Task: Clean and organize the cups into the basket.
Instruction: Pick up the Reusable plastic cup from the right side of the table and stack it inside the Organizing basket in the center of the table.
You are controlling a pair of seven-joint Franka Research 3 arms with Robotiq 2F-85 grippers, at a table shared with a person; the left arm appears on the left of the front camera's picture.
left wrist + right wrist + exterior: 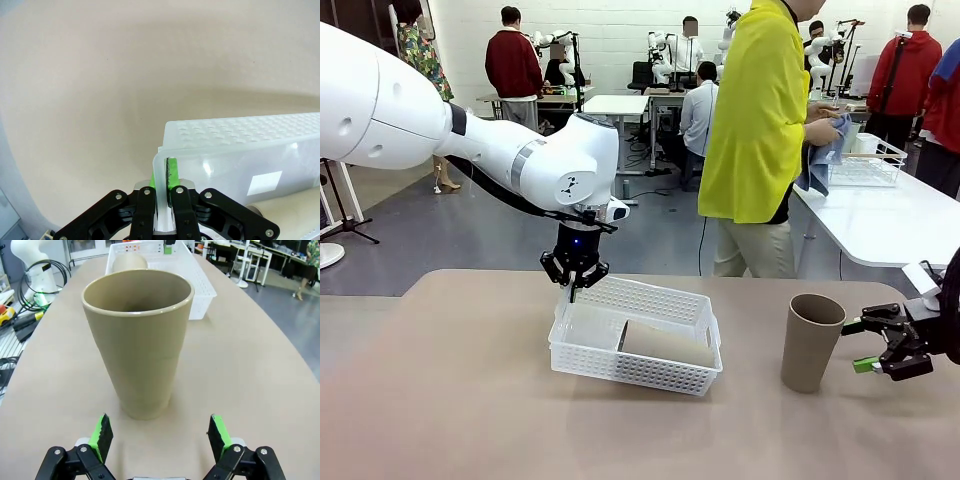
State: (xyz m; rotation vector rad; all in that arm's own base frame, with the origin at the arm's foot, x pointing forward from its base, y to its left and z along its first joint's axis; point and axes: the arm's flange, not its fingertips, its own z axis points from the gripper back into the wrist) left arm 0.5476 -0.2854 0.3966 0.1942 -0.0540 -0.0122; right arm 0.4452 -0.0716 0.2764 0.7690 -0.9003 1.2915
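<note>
The white basket (620,366) sits mid-table with one tan cup (665,345) lying on its side inside. My left gripper (574,284) comes down from above, shut on the rim at the basket's far left corner. In the left wrist view the green pads (172,172) pinch that thin white rim (161,170). A second tan cup (810,340) stands upright to the right of the basket. My right gripper (880,350) is just right of it, open and slanting down toward the table. The right wrist view has this cup (137,340) straight ahead of the open gripper (160,437), apart from both fingers.
A person in a yellow shirt (760,110) stands at the far side, hands working a blue cloth (818,160). Behind them a white table carries a clear wire basket (868,160). Bare tabletop lies in front of the basket and to its left.
</note>
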